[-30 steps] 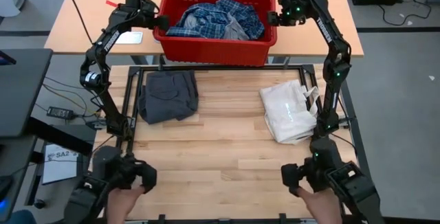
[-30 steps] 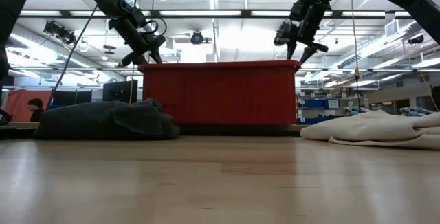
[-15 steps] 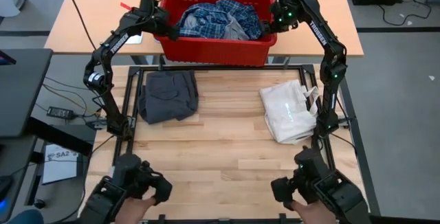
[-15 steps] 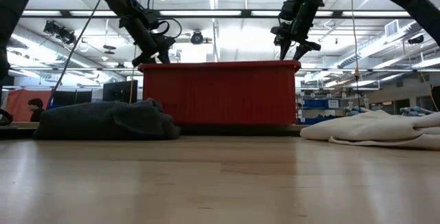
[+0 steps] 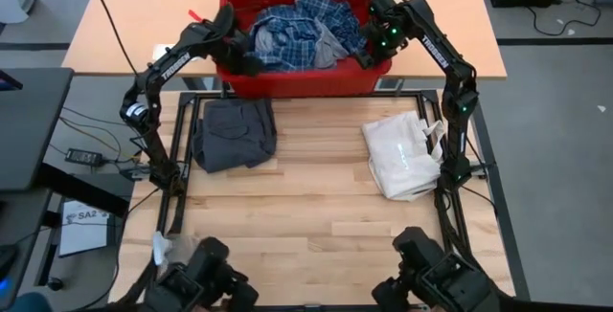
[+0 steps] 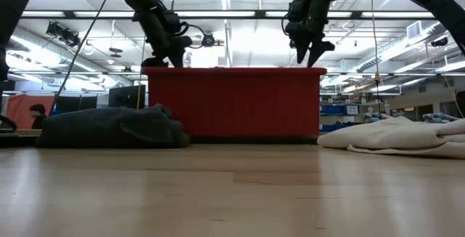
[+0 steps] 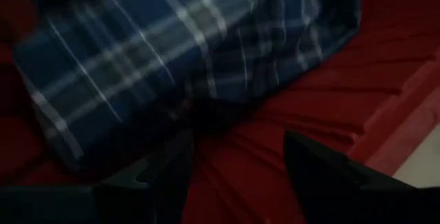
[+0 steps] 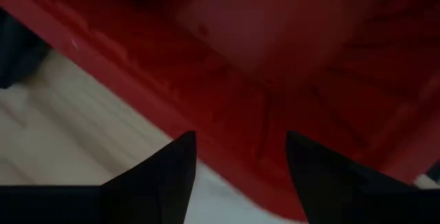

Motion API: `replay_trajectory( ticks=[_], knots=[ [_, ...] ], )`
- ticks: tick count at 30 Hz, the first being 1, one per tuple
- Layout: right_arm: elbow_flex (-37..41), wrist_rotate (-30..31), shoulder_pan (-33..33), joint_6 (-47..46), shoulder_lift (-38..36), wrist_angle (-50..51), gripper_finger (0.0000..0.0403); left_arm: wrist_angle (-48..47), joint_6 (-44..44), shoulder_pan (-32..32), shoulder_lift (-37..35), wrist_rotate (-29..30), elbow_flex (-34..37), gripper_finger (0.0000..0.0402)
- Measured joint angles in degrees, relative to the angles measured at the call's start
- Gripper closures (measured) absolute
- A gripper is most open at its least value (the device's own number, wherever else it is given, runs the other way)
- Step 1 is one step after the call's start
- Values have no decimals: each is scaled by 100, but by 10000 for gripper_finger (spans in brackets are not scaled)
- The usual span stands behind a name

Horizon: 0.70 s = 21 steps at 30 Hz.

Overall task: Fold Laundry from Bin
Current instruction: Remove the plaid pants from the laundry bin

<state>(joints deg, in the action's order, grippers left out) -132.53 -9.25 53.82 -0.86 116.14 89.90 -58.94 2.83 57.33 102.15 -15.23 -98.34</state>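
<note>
Moved: both hands have come in from outside the bin's ends to over its interior; the bin sits nearer than a second ago.
Left hand [image 5: 245,61]: low at the bin's left end, fingers parted, nothing held. My wrist view shows plaid cloth just ahead of the tips, red floor between them.
Right hand [image 5: 368,52]: at the bin's right end, fingers parted, empty. My wrist view shows mostly red wall and rim.
Bin [image 5: 297,80]: on the far counter [image 5: 144,15], back of the work counter [image 5: 316,207].
Laundry: plaid shirt [image 5: 292,30] and a light grey piece [image 5: 330,46] heaped in the bin; dark grey piece [image 5: 235,132] lies flat on the work counter.
Risk 1: right hand closes on the bin wall, not cloth, and drags the bin.
Risk 2: left hand pinches a single layer, shirt slips on lift.
Risk 3: grey piece rides up tangled with the shirt.
Risk 4: I lift unevenly, the shirt snags the rim and the bin tips.
</note>
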Motion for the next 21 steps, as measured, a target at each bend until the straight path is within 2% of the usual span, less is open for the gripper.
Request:
replay_trajectory(
  ticks=[5,10,21],
  knots=[
    [0,-228,-2,-38,-39,9,174,-276,57,-352,-84,83,8,171],
    [0,-189,36,53,-85,-17,174,-453,216,-591,-210,106,30,171],
    [0,-88,243,5,-85,-13,174,-65,324,-612,-430,351,19,171]
  ],
)
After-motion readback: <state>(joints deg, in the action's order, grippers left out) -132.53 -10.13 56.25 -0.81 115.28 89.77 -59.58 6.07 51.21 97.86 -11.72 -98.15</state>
